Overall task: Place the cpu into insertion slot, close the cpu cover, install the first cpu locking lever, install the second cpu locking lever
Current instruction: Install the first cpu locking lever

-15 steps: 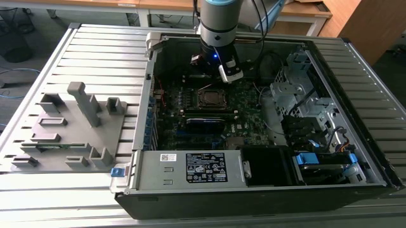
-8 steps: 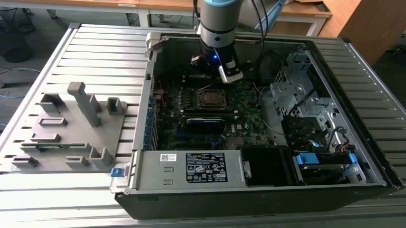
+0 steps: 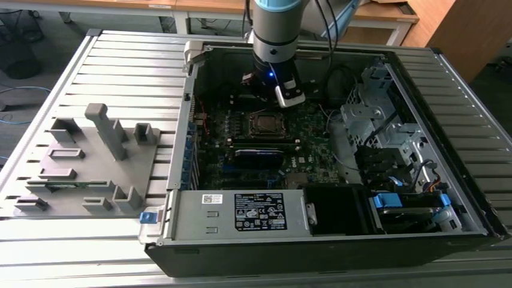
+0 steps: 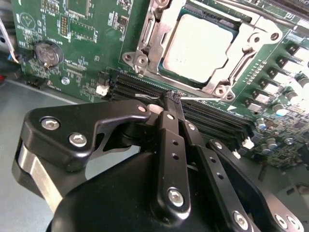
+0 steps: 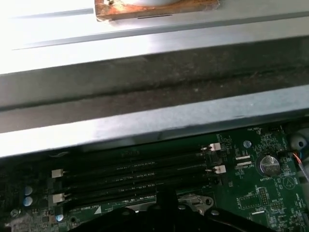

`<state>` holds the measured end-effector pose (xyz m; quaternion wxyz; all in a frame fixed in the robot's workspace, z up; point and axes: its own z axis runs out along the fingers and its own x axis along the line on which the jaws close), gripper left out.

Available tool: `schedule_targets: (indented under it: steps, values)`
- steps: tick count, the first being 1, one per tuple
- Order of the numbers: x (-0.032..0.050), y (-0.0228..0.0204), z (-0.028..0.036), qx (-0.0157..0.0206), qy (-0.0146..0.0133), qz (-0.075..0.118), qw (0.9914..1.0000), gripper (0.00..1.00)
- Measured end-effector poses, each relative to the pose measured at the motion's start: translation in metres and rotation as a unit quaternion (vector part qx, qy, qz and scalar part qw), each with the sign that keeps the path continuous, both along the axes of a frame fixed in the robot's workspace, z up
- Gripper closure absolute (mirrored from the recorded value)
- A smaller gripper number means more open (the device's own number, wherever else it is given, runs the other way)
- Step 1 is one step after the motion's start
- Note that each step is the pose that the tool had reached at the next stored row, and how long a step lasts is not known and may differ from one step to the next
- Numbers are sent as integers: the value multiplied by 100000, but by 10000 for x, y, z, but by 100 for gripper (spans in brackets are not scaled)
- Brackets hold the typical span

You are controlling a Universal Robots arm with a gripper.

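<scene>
step in hand, as judged: lever installation. the cpu (image 4: 198, 46) sits flat inside the socket (image 3: 263, 123), and the cover (image 4: 244, 41) lies down around it, its frame bordering the grey top; the first two steps read as done. the gripper (image 4: 172, 96) hangs just beside the socket, on the side facing the memory slots (image 5: 130, 171), with both fingers (image 4: 169, 135) drawn together to one point and no gap visible between them. a thin silvery lever end (image 4: 144, 96) lies right at that point, between the socket and the memory slots; whether the tips pinch it or only press against it cannot be determined, nor which of the two levers it is. in the exterior view the arm (image 3: 272, 36) stands upright beside the socket inside the computer case (image 3: 320, 252). judged requirement: seating a lever calls for a firm downward push plus a small sideways shift under its catch, with the tips kept off the memory slots.
</scene>
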<state>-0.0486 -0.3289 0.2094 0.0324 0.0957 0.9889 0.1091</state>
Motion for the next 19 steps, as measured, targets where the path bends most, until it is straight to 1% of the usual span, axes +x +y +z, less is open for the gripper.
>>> schedule_targets:
  steps: [4, 10, 12, 14, 19]
  values:
    - [12, 10, -11, -213, -5, -1763, 99984, 89]
    - [13, 38, -16, -795, -27, -4029, 99916, 89]
    - [13, 59, -16, -975, -41, -4375, 99899, 89]
    - [13, 84, -16, -1065, -43, -4497, 99893, 89]
    - [13, 87, -16, -1074, -46, -4538, 99891, 89]
